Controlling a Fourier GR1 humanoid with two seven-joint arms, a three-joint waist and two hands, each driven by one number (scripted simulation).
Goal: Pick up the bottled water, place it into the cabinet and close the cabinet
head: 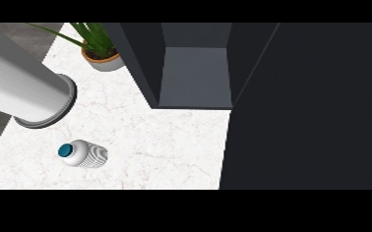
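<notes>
Bottle (83,155) is sitting on the counter (167,142), outside the cabinet (196,73); you are getting its details last, since this entry is running from largest to smallest.

Door (305,128): you are looking at a dark panel that is filling the right side of the head view from top to bottom. It is standing swung out from the cabinet's right side, so the cabinet is standing open.

Counter: white marbled top, taking up the left and middle of the view and carrying everything else.

Cabinet: dark box at top centre, its opening facing you. You are seeing a grey inner floor and nothing resting on it.

Cylinder (25,88): a thick grey tube is coming in from the left edge and ending in a flared ring low over the counter. You cannot tell from this view what it belongs to.

Plant (94,37): green leaves are rising from a small pot (107,61) at the top left, just beside the cabinet's left wall.

Bottle: white ribbed body with a teal cap (66,151), sitting at the lower left, near the cylinder's ring and well apart from the cabinet. The cap is facing up toward you at the body's left end; you cannot tell whether it is standing upright or tilting.

Hands: neither is showing, so you cannot tell whether they are open or closed.
</notes>
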